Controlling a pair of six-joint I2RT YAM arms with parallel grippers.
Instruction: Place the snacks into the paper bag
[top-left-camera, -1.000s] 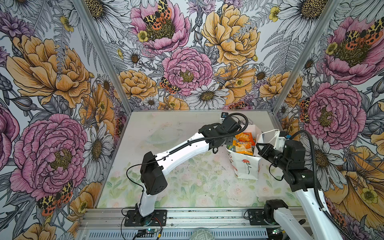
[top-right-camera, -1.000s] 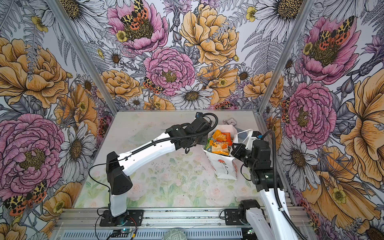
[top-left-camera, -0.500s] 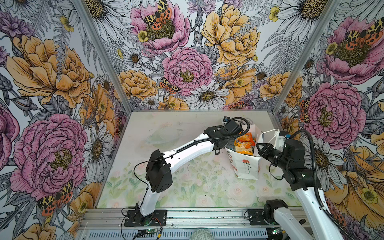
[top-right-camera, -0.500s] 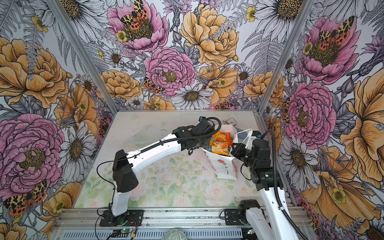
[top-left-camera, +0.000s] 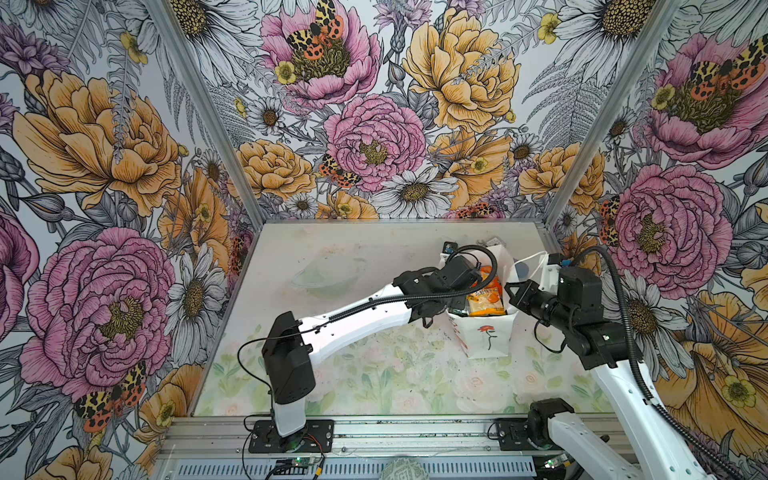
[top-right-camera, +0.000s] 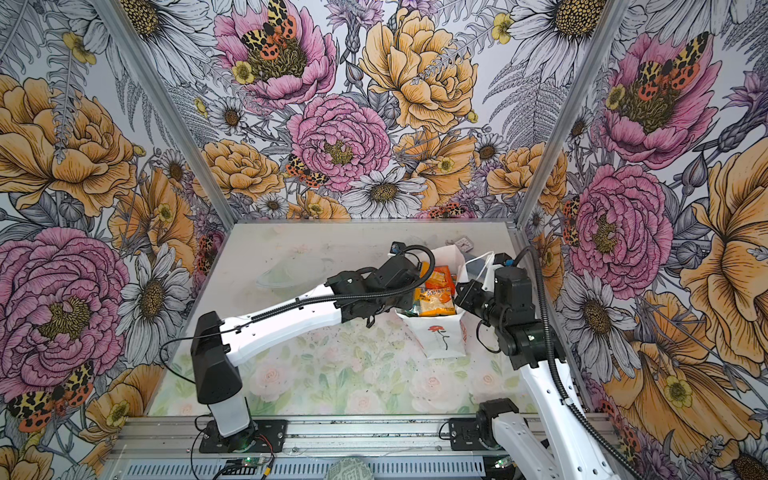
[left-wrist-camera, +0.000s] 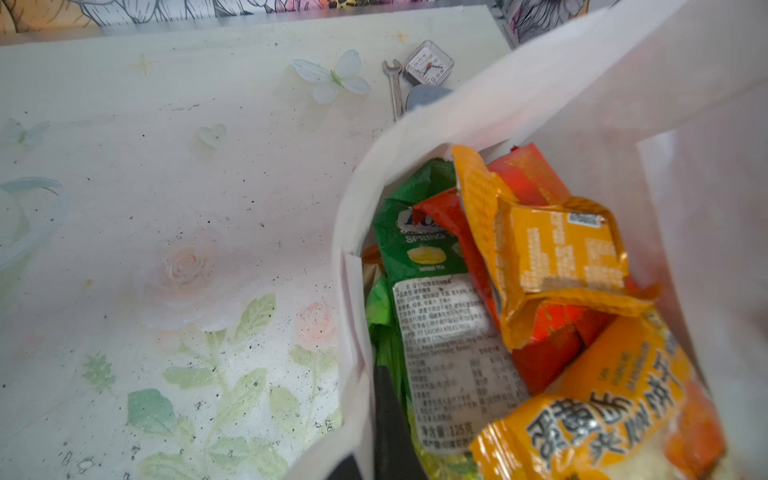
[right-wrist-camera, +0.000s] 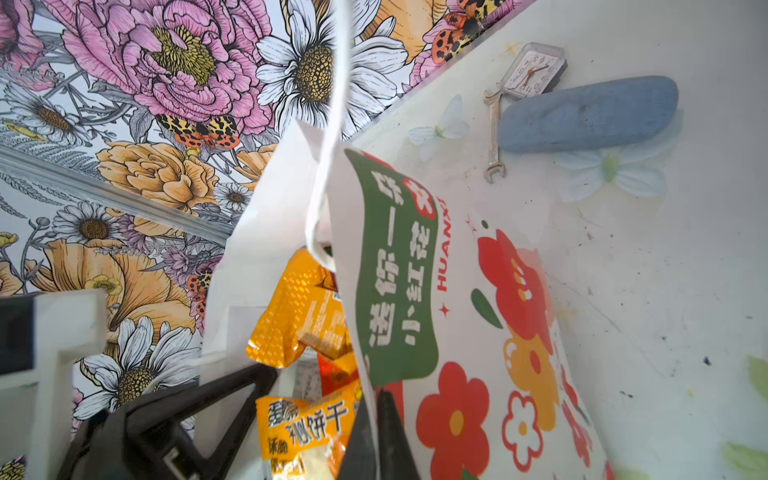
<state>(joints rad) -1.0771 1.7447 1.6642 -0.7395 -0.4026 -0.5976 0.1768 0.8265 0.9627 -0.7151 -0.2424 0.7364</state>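
Two closed grips on one bag. At the left gripper (left-wrist-camera: 368, 419), jaws pinched tight over the plain white wall of the paper bag (top-left-camera: 486, 336), one finger inside against the packets. At the right gripper (right-wrist-camera: 376, 415), jaws likewise clamped on the opposite, flower-printed side wall, below a thin white cord handle (right-wrist-camera: 332, 104). Between the two, the mouth spread wide, upright on the table (left-wrist-camera: 166, 187) toward its right back.

Inside, the snacks (left-wrist-camera: 557, 257) heaped to the rim: a green FOX'S packet (left-wrist-camera: 419, 245) with a white label panel, red packets (left-wrist-camera: 536, 174), an orange foil packet with a crimped, embossed seal, an orange biscuit packet (left-wrist-camera: 602, 415). All thin glossy film, flat, creased, slippery-looking. The bag: stiff matte paper, buckled where gripped.

Beyond the bag, only a small steel wrench (left-wrist-camera: 395, 89), a square clock (left-wrist-camera: 429, 66) and a blue-grey oblong bar (right-wrist-camera: 590, 112), none of them snacks. No loose packet anywhere on the visible table, so filling judged done or nearly so; ground behind bag and arms hidden. Probably left: letting go without tipping the bag.
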